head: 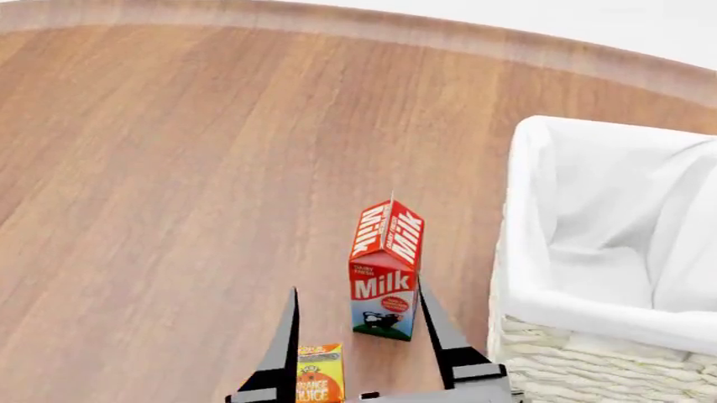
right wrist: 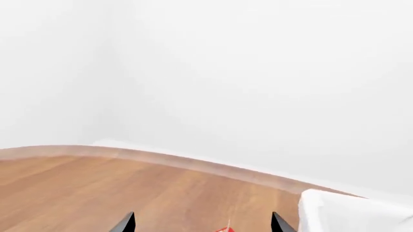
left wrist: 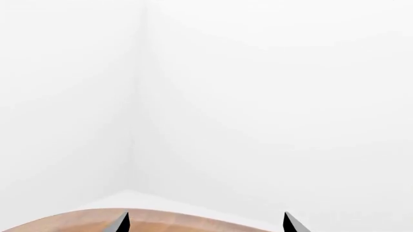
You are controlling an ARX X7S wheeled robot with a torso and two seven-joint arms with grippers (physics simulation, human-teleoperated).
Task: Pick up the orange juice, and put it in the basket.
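My right gripper (head: 356, 315) hangs over the cartons.
I see its jaws released around the orange juice (head: 319, 374), the basket (head: 506, 252) beside.

Orange juice (head: 319, 374) cut off by frame edge

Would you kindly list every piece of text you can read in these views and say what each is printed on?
"Milk": three times on the milk carton, on its slanted red top and on its red front band.
"ORANGE JUICE": on the orange juice, partly cut off by the frame edge.
Small print in the milk carton's oval badge: too small to read.
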